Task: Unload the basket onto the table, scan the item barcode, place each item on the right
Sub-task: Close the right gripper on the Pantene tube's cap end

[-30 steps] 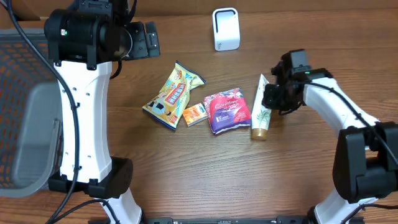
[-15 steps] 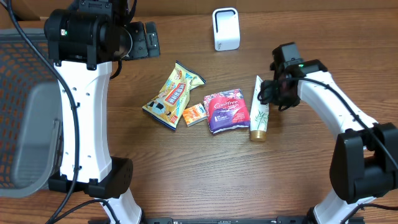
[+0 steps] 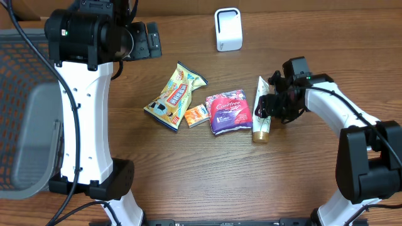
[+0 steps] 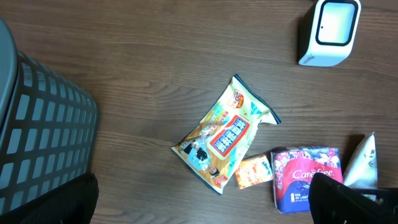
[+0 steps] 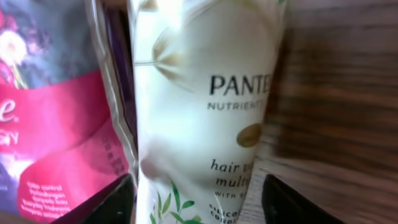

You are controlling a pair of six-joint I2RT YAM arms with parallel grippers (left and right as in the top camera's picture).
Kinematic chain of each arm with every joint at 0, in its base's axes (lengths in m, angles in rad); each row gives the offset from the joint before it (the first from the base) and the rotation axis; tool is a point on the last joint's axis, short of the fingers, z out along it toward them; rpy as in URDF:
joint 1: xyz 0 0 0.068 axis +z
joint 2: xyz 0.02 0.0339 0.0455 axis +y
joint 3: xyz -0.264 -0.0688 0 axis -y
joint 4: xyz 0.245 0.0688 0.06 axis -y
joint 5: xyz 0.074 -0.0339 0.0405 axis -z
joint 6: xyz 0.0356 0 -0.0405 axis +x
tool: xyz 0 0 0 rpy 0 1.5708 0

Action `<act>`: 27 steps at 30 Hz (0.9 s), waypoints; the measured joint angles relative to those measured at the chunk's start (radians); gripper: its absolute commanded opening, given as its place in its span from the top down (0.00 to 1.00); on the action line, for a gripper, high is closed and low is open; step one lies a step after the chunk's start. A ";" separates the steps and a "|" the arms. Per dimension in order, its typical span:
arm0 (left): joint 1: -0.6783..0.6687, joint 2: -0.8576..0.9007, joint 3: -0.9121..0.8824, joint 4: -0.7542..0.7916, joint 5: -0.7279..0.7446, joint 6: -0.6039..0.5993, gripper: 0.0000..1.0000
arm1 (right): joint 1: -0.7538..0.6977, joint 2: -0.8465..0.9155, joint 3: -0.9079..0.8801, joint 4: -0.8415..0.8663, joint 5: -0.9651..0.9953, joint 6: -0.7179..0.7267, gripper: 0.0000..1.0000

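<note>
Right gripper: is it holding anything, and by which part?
Nothing looks gripped. The right gripper straddles the tube around its mid-body with jaws open, while the tube lies on the table.

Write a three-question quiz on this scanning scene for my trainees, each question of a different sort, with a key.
1. True or false: the right gripper is open, with a finger on either side of the tube.
2. In the overhead view, what lies right next to the tube on its left? A) scanner B) purple pack C) snack bag
3. How many packaged goods show in the overhead view?

Key: 1 true; 2 B; 3 four.
</note>
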 measured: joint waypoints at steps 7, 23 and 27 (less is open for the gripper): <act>0.000 0.000 0.000 0.000 0.000 0.000 0.00 | 0.000 0.000 -0.025 0.059 -0.040 0.009 0.92; 0.000 0.000 0.000 0.000 0.000 0.000 0.00 | 0.005 0.006 0.187 -0.239 0.450 0.181 0.85; 0.000 0.000 0.000 0.000 0.000 0.000 0.00 | 0.005 0.008 0.174 -0.166 0.476 0.203 0.73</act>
